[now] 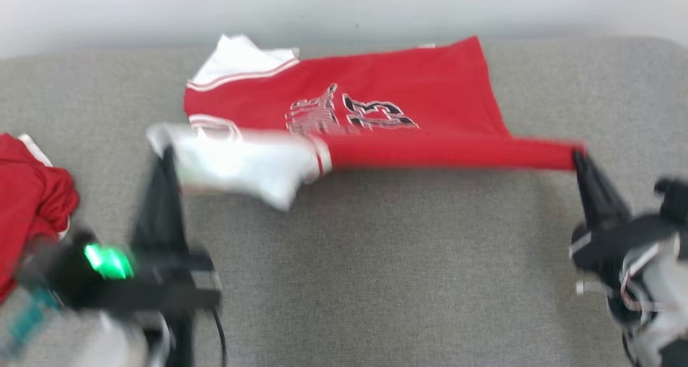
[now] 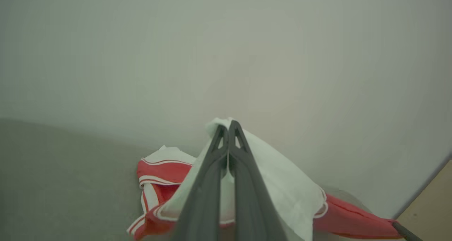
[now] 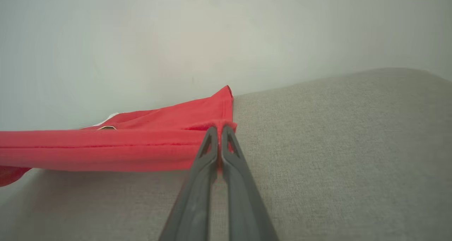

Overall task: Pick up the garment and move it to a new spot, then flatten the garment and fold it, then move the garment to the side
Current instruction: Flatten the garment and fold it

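Observation:
The garment (image 1: 387,87) is a red jersey with white sleeves and dark numerals, spread on the grey surface (image 1: 376,259) near the wall. Its near edge is lifted and pulled taut between both grippers. My left gripper (image 1: 167,151) is shut on the white sleeve (image 1: 242,165) at the left end, seen draped over the fingers (image 2: 212,163) in the left wrist view. My right gripper (image 1: 579,155) is shut on the red hem corner (image 3: 222,122) at the right end. The garment (image 3: 106,145) stretches leftward in the right wrist view.
Another red cloth (image 1: 27,206) lies bunched at the left edge of the grey surface. A pale wall (image 1: 344,7) runs along the far side. A strip of tan floor (image 2: 430,205) shows at the lower right of the left wrist view.

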Robot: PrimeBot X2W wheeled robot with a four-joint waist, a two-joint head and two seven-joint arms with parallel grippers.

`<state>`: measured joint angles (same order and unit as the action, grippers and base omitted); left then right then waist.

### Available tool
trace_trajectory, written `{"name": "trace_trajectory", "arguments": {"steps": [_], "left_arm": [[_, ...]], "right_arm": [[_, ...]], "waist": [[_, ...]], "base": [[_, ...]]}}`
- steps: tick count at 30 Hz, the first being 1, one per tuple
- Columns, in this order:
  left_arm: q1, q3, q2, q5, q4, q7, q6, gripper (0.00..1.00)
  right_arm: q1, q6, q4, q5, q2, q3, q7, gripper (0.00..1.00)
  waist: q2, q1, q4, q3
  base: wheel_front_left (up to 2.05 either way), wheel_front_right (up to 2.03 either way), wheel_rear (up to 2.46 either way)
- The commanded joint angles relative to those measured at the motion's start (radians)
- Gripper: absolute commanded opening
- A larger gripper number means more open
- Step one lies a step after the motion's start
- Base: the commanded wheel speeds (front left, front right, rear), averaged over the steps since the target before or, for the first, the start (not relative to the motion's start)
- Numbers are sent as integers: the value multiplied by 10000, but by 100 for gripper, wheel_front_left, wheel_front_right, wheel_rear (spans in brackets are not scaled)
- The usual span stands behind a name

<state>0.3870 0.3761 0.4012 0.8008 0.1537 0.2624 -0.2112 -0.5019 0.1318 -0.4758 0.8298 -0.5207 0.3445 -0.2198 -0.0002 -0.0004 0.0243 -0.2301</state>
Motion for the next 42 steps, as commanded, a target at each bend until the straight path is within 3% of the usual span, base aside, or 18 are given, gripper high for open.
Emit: {"name": "trace_trajectory", "arguments": {"steps": [1, 7, 12, 20, 31, 42], "left_arm": [[-692, -21, -183, 24, 114, 25, -27, 0], [-3176, -345, -880, -110, -82, 25, 20, 0], [-4886, -731, -1473, -248, -732, 25, 381, 0], [-6184, -722, -1857, -279, -1532, 26, 703, 0], [-5600, -737, -2154, -683, -2216, 26, 1329, 0], [-3967, -514, -1619, -1132, -2754, -464, 1805, 0]], "right_arm": [[437, -24, 73, -155, 91, -181, -36, 0], [2406, -24, 518, -753, 570, -815, 35, 0], [4192, -24, 768, -1177, 1008, -1478, 114, 0], [5818, -24, 1134, -1610, 1253, -2286, 420, 0], [6280, -24, 1918, -2085, 1738, -2647, 819, 0], [5216, -24, 2266, -2441, 1866, -2624, 1661, 0]], "waist": [[2, 4, -48, 412], [2, 4, -19, 919], [2, 4, -110, 1384], [2, 4, -175, 1678], [2, 4, -112, 1842], [2, 4, 236, 1979]], "base": [[0, 0, 0], [0, 0, 0], [0, 0, 0], [0, 0, 0], [0, 0, 0], [0, 0, 0]]}}
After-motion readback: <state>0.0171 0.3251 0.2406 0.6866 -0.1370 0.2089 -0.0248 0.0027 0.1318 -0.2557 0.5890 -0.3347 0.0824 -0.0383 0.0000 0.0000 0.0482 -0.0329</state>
